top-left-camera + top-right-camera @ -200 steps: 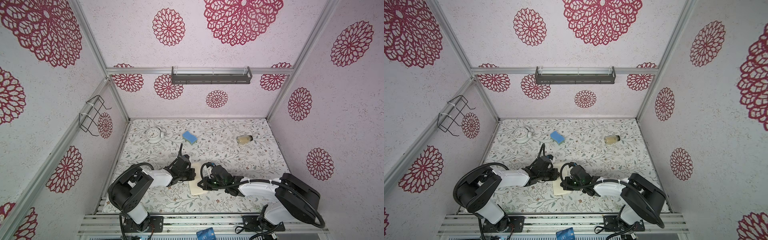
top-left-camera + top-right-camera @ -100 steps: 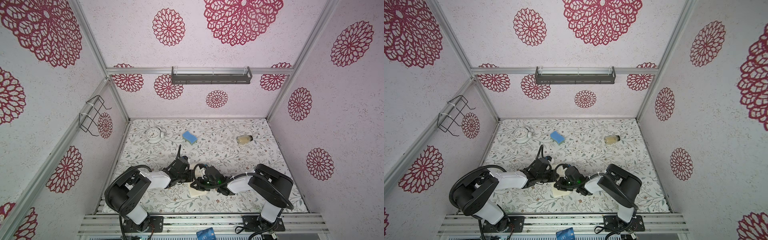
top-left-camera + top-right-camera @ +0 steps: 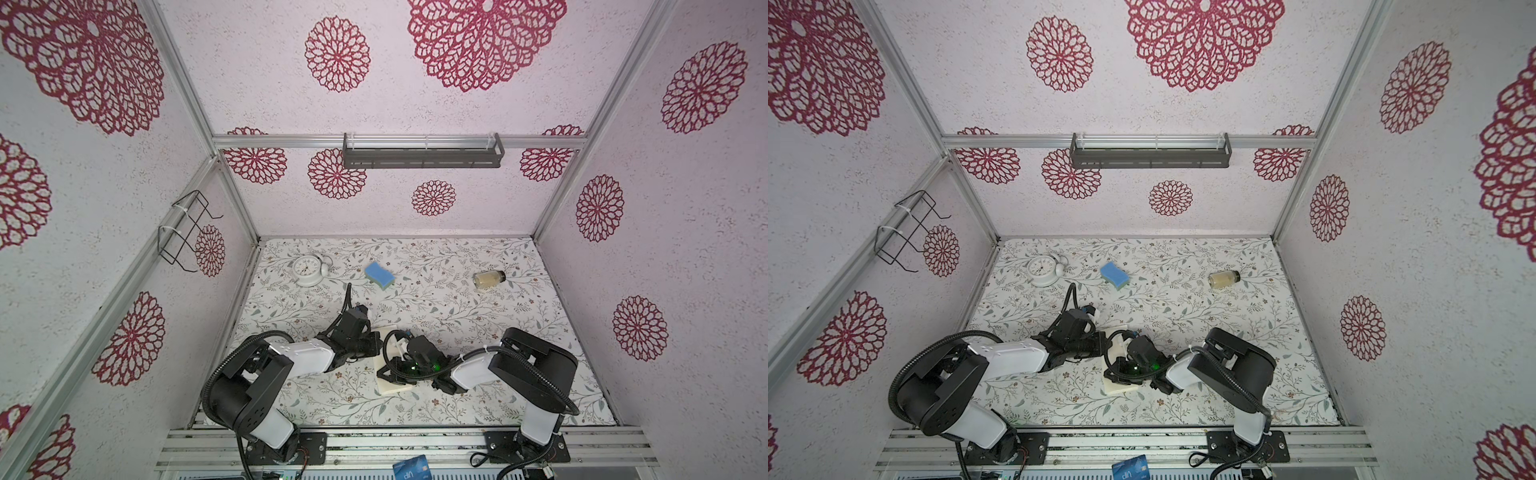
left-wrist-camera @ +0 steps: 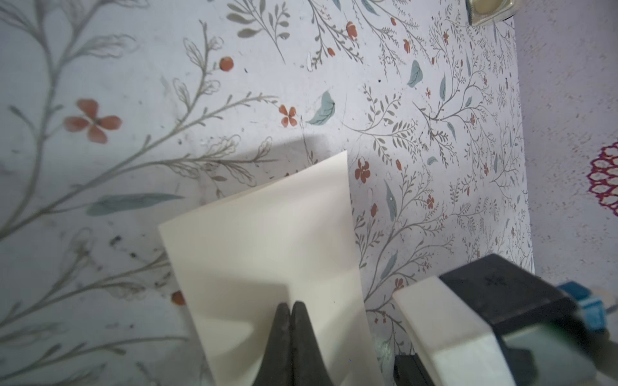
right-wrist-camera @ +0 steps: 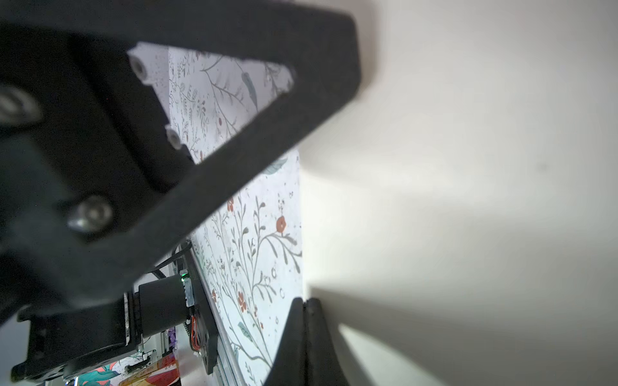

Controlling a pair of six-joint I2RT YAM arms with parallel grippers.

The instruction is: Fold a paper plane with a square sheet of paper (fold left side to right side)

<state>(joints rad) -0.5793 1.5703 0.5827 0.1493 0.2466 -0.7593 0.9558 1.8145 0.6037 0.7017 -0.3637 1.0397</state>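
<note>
Jar [image 3: 489, 279] of pale contents lies far right. Left gripper [image 4: 291, 305] and right gripper [image 5: 305, 302], fingers together, touch the paper [image 3: 392, 385]. The right gripper has edged left.

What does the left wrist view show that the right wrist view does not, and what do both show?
Left wrist only: the jar and two far corners of the cream paper. Right wrist only: a green light. Both: the cream paper on the floral table, with that arm's shut pincer: left pincer, right pincer.
</note>
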